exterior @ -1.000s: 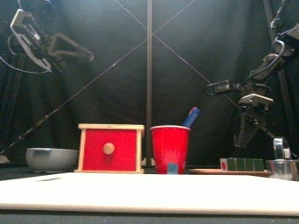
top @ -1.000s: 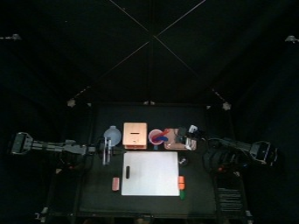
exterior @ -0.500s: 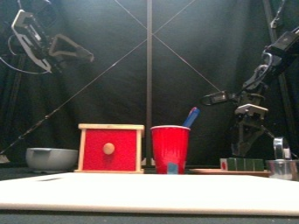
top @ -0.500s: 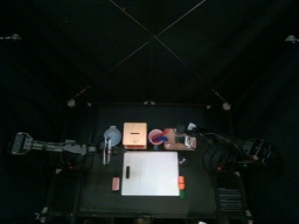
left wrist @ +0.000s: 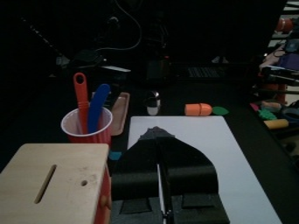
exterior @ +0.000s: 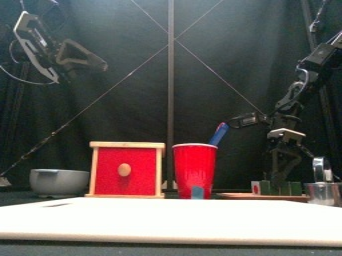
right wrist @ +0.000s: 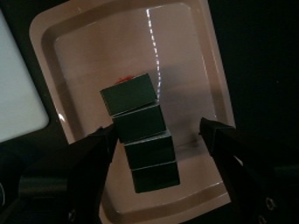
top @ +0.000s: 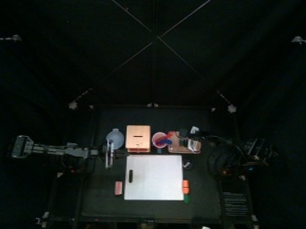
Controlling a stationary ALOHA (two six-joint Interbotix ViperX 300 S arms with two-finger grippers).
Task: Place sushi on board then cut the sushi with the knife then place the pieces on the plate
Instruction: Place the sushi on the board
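Four-block dark green sushi roll (right wrist: 142, 136) on pink tray (right wrist: 105, 52); knives (left wrist: 100, 98) in red cup (exterior: 195, 170).

Over the last second the right end effector (exterior: 279, 168) has come down. In the front view it first hung tilted, well above the sushi roll (exterior: 278, 187). It then swung upright, and its fingers now point straight down just above the roll on the pink tray (exterior: 238, 196). The forearm behind it has sunk with it. In the top view the right arm's outer joint has drawn in toward the bench (top: 102, 201).
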